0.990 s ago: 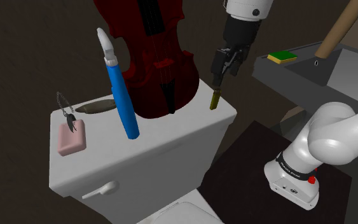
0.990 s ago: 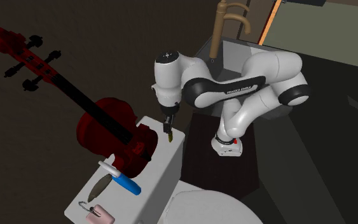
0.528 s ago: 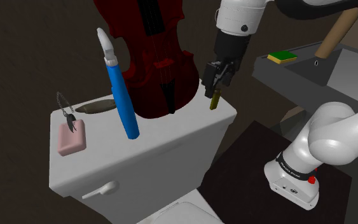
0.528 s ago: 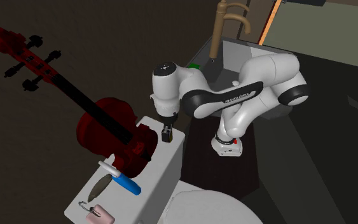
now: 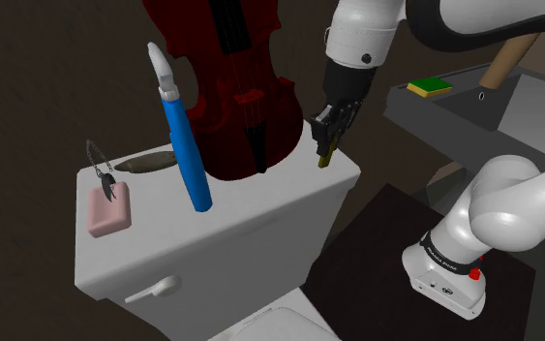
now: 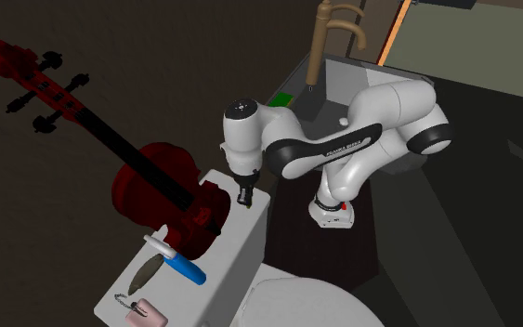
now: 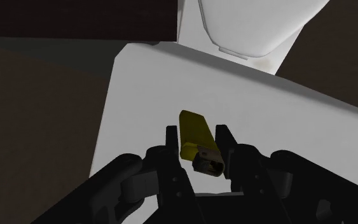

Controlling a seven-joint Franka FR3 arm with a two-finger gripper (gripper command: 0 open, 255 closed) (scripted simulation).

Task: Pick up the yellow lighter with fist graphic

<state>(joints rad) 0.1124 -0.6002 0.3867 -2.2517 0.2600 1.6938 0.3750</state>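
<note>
A small yellow lighter (image 5: 325, 158) stands upright near the right end of the white toilet tank lid (image 5: 260, 199) in the shoulder view. My black gripper (image 5: 324, 136) has come down over it from above. In the wrist view the lighter (image 7: 194, 132) sits between my two fingers, which stand apart on either side of it with thin gaps, so the gripper (image 7: 197, 132) is open and the lighter is not clasped. In the second exterior view the gripper (image 6: 244, 198) hangs just over the lid's far corner and covers the lighter.
A dark red violin (image 5: 236, 87) leans right beside the gripper. On the lid there are also a blue pen-like tool (image 5: 185, 155), a pink bar of soap, a chain with a dark pendant and a flat dark leaf-shaped piece (image 5: 149, 162). A counter (image 5: 435, 116) with a green sponge (image 5: 429, 86) stands behind.
My gripper has come down and slightly toward the violin, from above the lighter to around it. The lighter has not moved.
</note>
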